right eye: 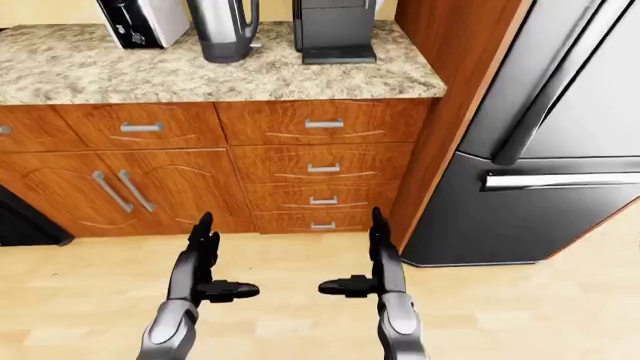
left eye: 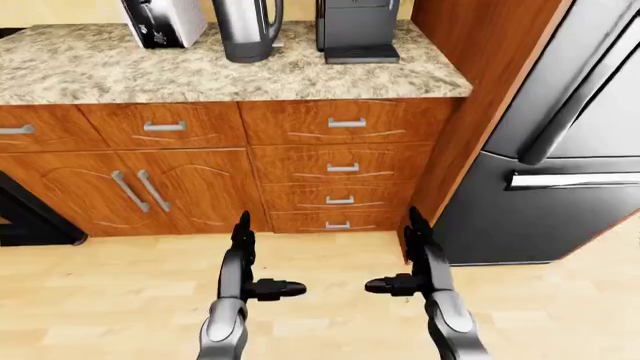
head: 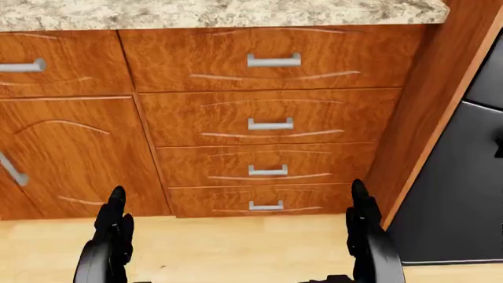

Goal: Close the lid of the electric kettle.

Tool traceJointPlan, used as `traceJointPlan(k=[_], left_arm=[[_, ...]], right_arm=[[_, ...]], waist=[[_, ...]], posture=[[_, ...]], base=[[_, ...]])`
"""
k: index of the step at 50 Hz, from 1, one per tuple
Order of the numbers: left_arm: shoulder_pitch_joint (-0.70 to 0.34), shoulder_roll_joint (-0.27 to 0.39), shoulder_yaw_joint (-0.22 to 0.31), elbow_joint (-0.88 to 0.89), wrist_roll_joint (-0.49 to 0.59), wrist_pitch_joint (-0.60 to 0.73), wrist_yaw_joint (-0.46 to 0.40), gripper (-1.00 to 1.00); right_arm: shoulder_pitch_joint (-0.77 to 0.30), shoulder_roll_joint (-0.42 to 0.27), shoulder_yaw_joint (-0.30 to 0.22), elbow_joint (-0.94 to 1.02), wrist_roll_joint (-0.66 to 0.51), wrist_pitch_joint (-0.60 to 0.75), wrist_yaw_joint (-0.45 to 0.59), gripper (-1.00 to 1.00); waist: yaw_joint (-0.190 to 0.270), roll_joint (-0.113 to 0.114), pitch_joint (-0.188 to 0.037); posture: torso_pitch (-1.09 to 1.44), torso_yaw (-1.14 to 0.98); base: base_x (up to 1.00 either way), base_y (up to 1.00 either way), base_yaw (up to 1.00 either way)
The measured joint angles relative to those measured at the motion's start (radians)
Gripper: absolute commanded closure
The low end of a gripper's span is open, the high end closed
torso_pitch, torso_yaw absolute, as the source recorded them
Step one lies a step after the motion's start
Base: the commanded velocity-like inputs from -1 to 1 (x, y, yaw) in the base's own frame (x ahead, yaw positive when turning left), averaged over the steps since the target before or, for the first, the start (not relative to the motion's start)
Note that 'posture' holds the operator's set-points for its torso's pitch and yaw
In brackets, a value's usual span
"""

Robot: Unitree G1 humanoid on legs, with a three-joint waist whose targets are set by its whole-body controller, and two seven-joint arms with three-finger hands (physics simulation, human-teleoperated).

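Kettle (left eye: 248, 28) sits at the top of the left-eye view, just left of centre, on the counter (left eye: 330, 79). Toaster (left eye: 163, 21) is to its left, coffee machine (left eye: 357, 30) to its right, all three well apart from your hands. The kettle's top is cut off by the frame edge, so you can't see the lid or how far open it stands. Body stands upright, long axis vertical; the handle shows on its right side.

Both hands are low in the frame, over the floor (left eye: 320, 262), below the drawers (left eye: 342, 167). Left hand (left eye: 245, 264) is at lower centre-left: fingers straight and pointing up-frame, thumb out sideways toward centre, holding nothing. Right hand (left eye: 415, 259) mirrors it at lower centre-right: also spread open, also empty, close to the cabinet's lower right corner beside the fridge (left eye: 560, 150).

Key relation: the kettle lies straight up-frame from your left hand, almost the same column. From the right hand it's up and clearly to the left, with the coffee machine standing nearer that side. So the left hand looks like the nearer and cleaner reach.

My read: you're too far off and looking too low. Step in toward the counter and raise the view until the lid shows before you commit a hand.
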State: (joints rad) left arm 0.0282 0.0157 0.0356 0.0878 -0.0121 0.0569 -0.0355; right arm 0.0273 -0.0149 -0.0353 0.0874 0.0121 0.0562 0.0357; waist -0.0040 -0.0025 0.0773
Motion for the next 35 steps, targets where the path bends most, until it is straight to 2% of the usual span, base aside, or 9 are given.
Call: traceJointPlan(k=[1, 3, 5, 16, 19, 23, 29, 32, 35], left_arm=[[-0.007, 0.001, 0.002, -0.006, 0.0, -0.006, 0.002, -1.0], [-0.035, 0.004, 0.008, -0.033, 0.003, -0.035, 0.01, -1.0], [-0.04, 0.003, 0.008, -0.035, 0.003, -0.057, 0.014, -1.0], [-0.034, 0.002, 0.003, 0.009, 0.01, -0.041, 0.016, -1.0], [-0.054, -0.002, -0.01, -0.082, 0.03, 0.055, 0.042, -1.0], [-0.229, 0.003, 0.009, -0.277, 0.001, 0.301, 0.063, -1.0], [-0.534, 0.004, 0.036, -0.154, -0.043, 0.534, 0.116, -1.0], [-0.688, 0.007, 0.05, -0.158, -0.109, 0.686, 0.19, -1.0], [-0.858, 0.062, 0.077, -0.17, -0.184, 0.783, 0.251, -1.0]], right_arm=[[-0.002, -0.005, 0.004, -0.012, -0.003, -0.003, 0.003, -1.0], [-0.026, -0.01, 0.007, -0.041, -0.012, -0.027, 0.012, -1.0], [-0.032, -0.004, 0.012, -0.032, -0.018, -0.047, 0.018, -1.0], [-0.02, -0.002, 0.011, 0.005, -0.038, -0.005, 0.018, -1.0], [-0.041, 0.008, 0.015, -0.034, -0.035, 0.053, 0.001, -1.0], [-0.156, 0.017, 0.031, -0.109, -0.034, 0.239, -0.036, -1.0], [-0.517, -0.073, -0.051, -0.117, -0.034, 0.43, -0.121, -1.0], [-0.63, -0.107, -0.062, -0.089, -0.032, 0.491, -0.127, -1.0], [-0.739, -0.13, -0.08, -0.079, 0.004, 0.592, -0.124, -1.0]], waist=[[-0.001, -0.004, -0.01], [0.005, -0.004, -0.06], [0.006, -0.011, -0.041], [0.008, -0.003, -0.061], [0.007, -0.007, -0.06], [0.006, -0.005, -0.066], [0.014, 0.0, -0.084], [0.008, -0.012, -0.074], [0.003, -0.012, -0.062]], posture=[[0.0, 0.0], [0.0, 0.0], [0.0, 0.0], [0.0, 0.0], [0.0, 0.0], [0.0, 0.0], [0.0, 0.0], [0.0, 0.0], [0.0, 0.0]], base=[[0.0, 0.0, 0.0], [0.0, 0.0, 0.0], [0.0, 0.0, 0.0], [0.0, 0.0, 0.0], [0.0, 0.0, 0.0], [0.0, 0.0, 0.0], [0.0, 0.0, 0.0], [0.0, 0.0, 0.0], [0.0, 0.0, 0.0]])
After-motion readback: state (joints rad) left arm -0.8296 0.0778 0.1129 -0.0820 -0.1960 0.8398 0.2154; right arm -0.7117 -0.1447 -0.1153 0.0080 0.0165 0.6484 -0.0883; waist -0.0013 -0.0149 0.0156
